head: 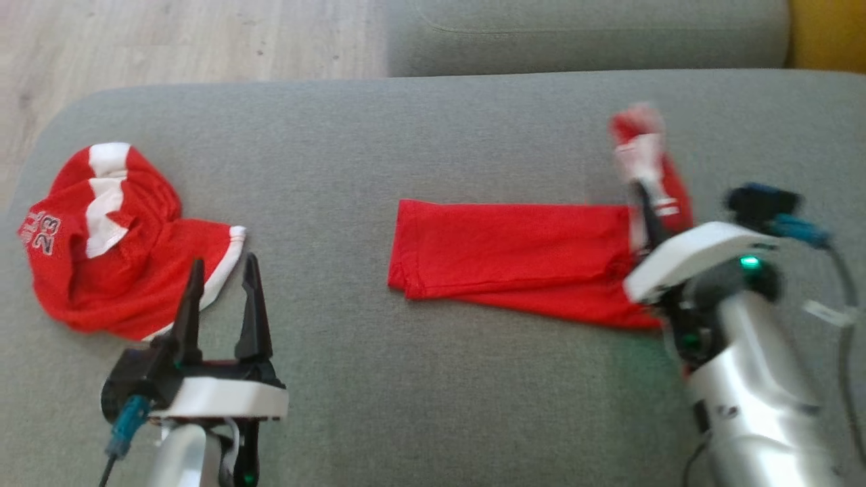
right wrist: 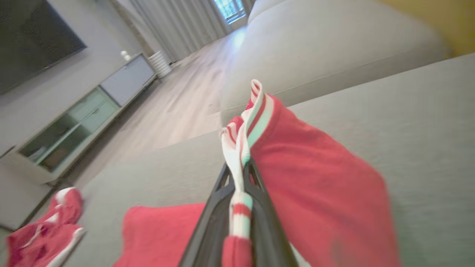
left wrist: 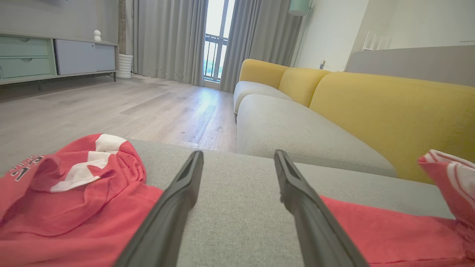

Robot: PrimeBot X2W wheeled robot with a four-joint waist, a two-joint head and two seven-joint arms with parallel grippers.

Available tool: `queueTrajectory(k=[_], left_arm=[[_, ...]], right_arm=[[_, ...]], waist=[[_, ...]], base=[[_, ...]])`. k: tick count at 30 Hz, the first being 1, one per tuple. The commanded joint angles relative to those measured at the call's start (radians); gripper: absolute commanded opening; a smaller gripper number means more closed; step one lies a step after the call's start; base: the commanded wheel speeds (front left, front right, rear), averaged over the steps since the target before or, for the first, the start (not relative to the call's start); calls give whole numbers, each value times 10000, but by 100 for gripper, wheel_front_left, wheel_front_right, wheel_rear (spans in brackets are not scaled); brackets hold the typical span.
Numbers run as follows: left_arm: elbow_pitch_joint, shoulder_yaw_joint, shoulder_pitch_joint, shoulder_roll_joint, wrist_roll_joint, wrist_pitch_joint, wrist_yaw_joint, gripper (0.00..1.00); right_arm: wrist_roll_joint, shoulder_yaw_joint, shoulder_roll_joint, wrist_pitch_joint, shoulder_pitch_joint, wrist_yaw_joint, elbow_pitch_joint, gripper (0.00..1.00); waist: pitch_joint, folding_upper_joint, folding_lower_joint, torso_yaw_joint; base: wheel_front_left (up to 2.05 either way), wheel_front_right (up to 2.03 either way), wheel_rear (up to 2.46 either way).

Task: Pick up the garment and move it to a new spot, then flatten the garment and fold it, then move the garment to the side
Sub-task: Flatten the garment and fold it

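A red garment (head: 514, 257) lies in a long folded strip across the middle of the grey seat (head: 406, 135). Its right end, with a white-and-red striped band (head: 643, 155), is lifted off the seat. My right gripper (head: 643, 193) is shut on that band, and in the right wrist view the striped edge (right wrist: 241, 148) is pinched between the closed fingers of the gripper (right wrist: 239, 170), with red cloth (right wrist: 319, 193) hanging to the right. My left gripper (head: 224, 270) stands open over the seat, empty; its fingers frame bare fabric where the gripper (left wrist: 238, 159) points.
A second, crumpled red-and-white jersey (head: 115, 250) marked 23 lies at the seat's left end, just left of my left fingers, and shows again as the jersey (left wrist: 74, 193). Wooden floor (head: 169, 40) lies beyond the seat. Another grey seat (head: 582, 34) and a yellow backrest (left wrist: 389, 111) are further off.
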Motion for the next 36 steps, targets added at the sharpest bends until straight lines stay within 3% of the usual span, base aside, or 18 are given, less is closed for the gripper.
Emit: queueTrajectory(k=[1, 6, 10, 19, 26, 28, 36], left_arm=[[-230, 255, -119, 74, -54, -63, 93, 100], [-202, 77, -154, 74, -82, -63, 94, 100], [-137, -153, -221, 74, -138, -63, 99, 100], [26, -642, -393, 74, -290, -63, 148, 100], [87, -750, -451, 74, -336, -63, 190, 100], [105, -700, -458, 74, -356, -63, 198, 100], [214, -435, -340, 74, -297, -63, 234, 100]], right_arm=[[606, 837, 62, 62, -178, -9, -477, 0], [2318, 2884, 63, -98, -301, -9, -341, 0], [3404, 4045, 63, -573, -705, -9, 477, 0], [5536, 6206, 64, -1842, -2077, -9, 2555, 0], [6909, 7685, 64, -2435, -2664, -9, 3518, 0], [7363, 8157, 64, -2610, -2766, -9, 3659, 100], [10021, 10199, 64, -2724, -3232, -9, 1949, 100]], waist=[[-48, 0, 1, 127], [-22, 0, 1, 528], [44, 0, 1, 999], [377, 0, 1, 1971], [485, 0, 1, 2299], [478, 0, 1, 2333], [266, 0, 1, 1958]], base=[[0, 0, 0], [0, 0, 0], [0, 0, 0], [0, 0, 0], [0, 0, 0], [0, 0, 0], [0, 0, 0]])
